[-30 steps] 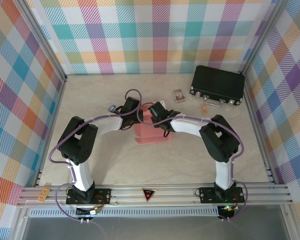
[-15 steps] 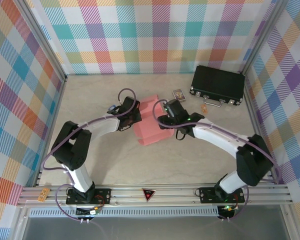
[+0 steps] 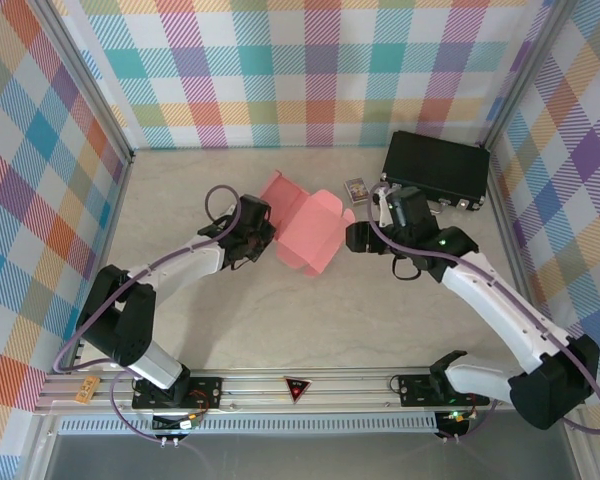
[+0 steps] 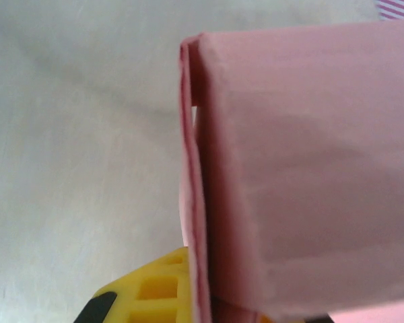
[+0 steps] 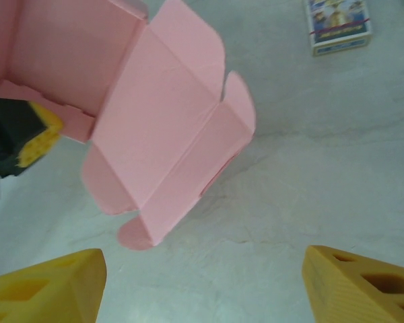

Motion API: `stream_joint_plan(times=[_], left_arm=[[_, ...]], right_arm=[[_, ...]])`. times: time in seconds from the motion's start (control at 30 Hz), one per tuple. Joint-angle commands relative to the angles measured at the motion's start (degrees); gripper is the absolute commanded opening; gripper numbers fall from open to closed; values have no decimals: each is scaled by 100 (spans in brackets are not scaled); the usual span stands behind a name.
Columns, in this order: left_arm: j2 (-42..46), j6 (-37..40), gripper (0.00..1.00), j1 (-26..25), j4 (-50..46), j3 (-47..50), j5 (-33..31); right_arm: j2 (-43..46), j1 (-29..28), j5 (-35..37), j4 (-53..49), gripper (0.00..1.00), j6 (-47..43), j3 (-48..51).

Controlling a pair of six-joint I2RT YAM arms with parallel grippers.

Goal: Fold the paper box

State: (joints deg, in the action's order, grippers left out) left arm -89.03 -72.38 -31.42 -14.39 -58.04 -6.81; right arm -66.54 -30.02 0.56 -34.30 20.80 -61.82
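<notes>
in the top view the paper box (image 3: 305, 230) is a little above the middle of the frame, over the pale table (image 3: 280, 330). it is a salmon-pink sheet, only partly folded: one panel stands up at the upper left and a longer panel goes down toward the lower right, with rounded flaps at the ends.

the left pincer (image 3: 260, 240) is at the left edge of the box, and it is pressed together on a pink flap there. in the left wrist view the folded edge of the box (image 4: 303, 168) takes the right half of the frame, and one yellow finger (image 4: 151, 291) sits at the bottom, tight against the thin double layer of cardboard.

the right pincer (image 3: 358, 238) is just beside the right side of the box, not touching it. its jaws are spread wide and nothing is between them. in the right wrist view the two yellow fingertips are in the lower corners, the bare table is between them, and the box (image 5: 155, 128) lies in the upper left of the frame. the left pincer (image 5: 20, 138) shows at the left edge, at a lower flap of the box.

a small printed card box (image 3: 357, 190) lies on the table just beyond the box, near the upper right. a black case (image 3: 435, 168) stands further to the upper right, close to the plaid wall.
</notes>
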Motion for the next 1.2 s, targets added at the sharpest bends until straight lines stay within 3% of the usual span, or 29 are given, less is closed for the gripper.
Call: stream_joint_plan(times=[0.0, 0.27, 0.47, 0.8, 1.17], left_arm=[[256, -1567, 0, -180, -654, 175, 466], [505, -3058, 0, -636, -779, 670, 862], [569, -3663, 0, -883, -821, 879, 997], [554, -3948, 0, -1005, -599, 960, 1059], [482, -4021, 0, -1015, -426, 1038, 1173]], right_arm=[[167, 100, -793, -395, 77, 219, -51], [353, 128, -1428, -54, 75, 722, 473], [313, 128, -1435, 243, 66, 1297, 901], [103, 128, -1469, 752, 50, 1669, 1446], [-209, 128, -1507, 1404, 45, 1843, 1755]])
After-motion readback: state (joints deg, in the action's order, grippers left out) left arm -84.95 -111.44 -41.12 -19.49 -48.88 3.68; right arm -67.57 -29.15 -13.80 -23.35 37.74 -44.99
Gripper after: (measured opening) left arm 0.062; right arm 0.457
